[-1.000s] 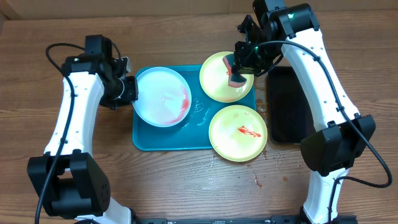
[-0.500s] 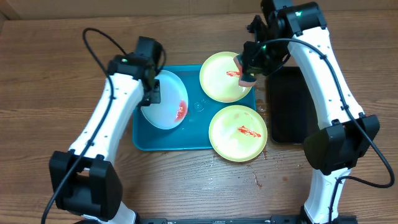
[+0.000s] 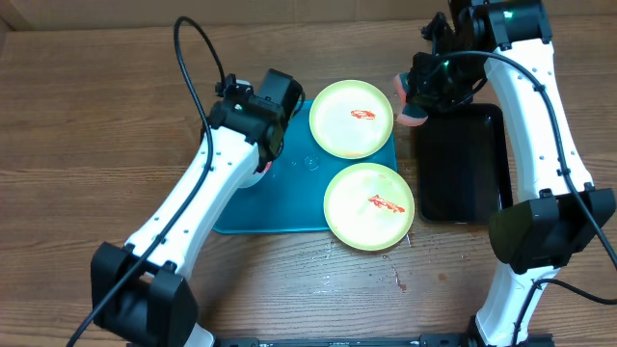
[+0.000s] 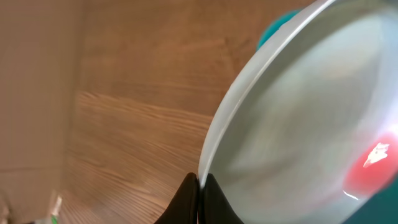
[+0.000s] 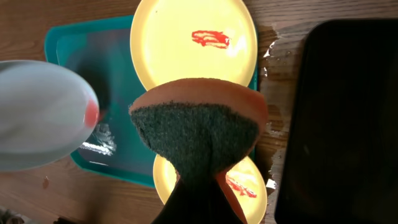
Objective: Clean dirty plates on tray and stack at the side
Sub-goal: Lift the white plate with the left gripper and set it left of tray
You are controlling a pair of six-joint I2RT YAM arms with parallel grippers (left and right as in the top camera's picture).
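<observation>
**White plate held by its rim, sponge hanging off to its right**

We are watching the left tool (image 4: pixel 199 186) pinching the thin rim of the white plate (image 4: pixel 298 106), its two fingers closed almost together on that edge. The plate is tilting clear of the tray's floor, over the left half of the tray (image 3: pixel 289 207). From overhead the arm is hiding most of it. In the right wrist view a red smear (image 5: pixel 91 113) is showing on the side of the plate that is facing the right arm.

The right tool (image 3: pixel 417 94) is gripping a sponge (image 5: pixel 199 121), orange on the back and dark on the scouring face, bent between the fingers. It is hanging above the strip of counter between the tray and the black tray (image 3: pixel 463 164).

What we are weighing is this: the sponge is lying to the right of the white plate, with the far yellow plate (image 3: pixel 352 119) sitting between them. We are judging that the two must close that gap sideways, and that the smeared side is already facing the sponge.

Both yellow plates are lying flat, each carrying a red streak. The near yellow plate (image 3: pixel 369 205) is overhanging the tray's front right corner onto the counter (image 3: pixel 87 222). The right arm is standing nearer to both.

We are finding no brand, label or writing that can be read.
</observation>
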